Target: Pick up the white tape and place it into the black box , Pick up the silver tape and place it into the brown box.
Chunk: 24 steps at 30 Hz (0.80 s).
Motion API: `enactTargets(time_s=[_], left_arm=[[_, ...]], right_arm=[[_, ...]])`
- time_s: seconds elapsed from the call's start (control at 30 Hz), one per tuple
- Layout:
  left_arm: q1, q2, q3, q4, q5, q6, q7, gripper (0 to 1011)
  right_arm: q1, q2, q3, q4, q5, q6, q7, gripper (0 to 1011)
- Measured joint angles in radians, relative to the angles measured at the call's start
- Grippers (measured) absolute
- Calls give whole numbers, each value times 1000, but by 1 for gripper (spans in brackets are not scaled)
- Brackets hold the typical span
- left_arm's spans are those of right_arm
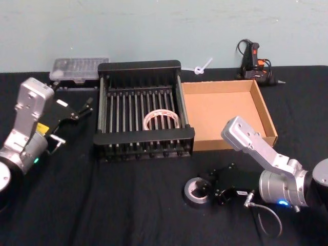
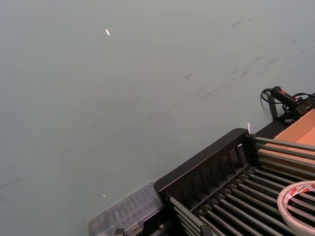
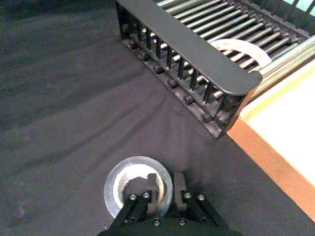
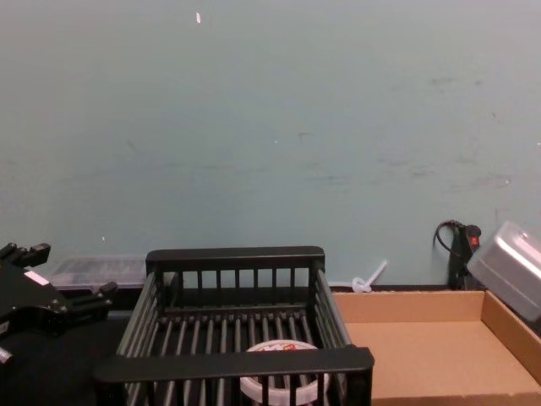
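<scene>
Silver tape: right gripper fingers pinch its wall; left gripper fingers seemingly spread.

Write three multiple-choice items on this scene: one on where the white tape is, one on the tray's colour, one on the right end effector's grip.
1. Where does the white tape lie?
A. in the black box
B. in the brown box
C. on the cloth

2. What colour is the shallow cardboard tray?
A. white
B. brown
C. blue

3. How does the right end effector stand to the silver tape?
A. far above it
B. fingers astride its wall
C. carrying it over the tray

Key: 1 A, it rests on the slatted floor; 2 B, plain brown card; 3 B, one finger sits in the hole, one outside, roll on the cloth.
</scene>
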Motion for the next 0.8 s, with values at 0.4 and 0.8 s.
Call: enactTargets(time_s=[0.4, 0.8], left_arm=[[0, 0, 0, 0, 0, 0, 0, 1001], [0, 0, 0, 0, 0, 0, 0, 1001]], right_arm=[[-1, 0, 4, 1, 5, -8, 4, 159], [-12, -5, 66, -13, 36, -29, -49, 159]])
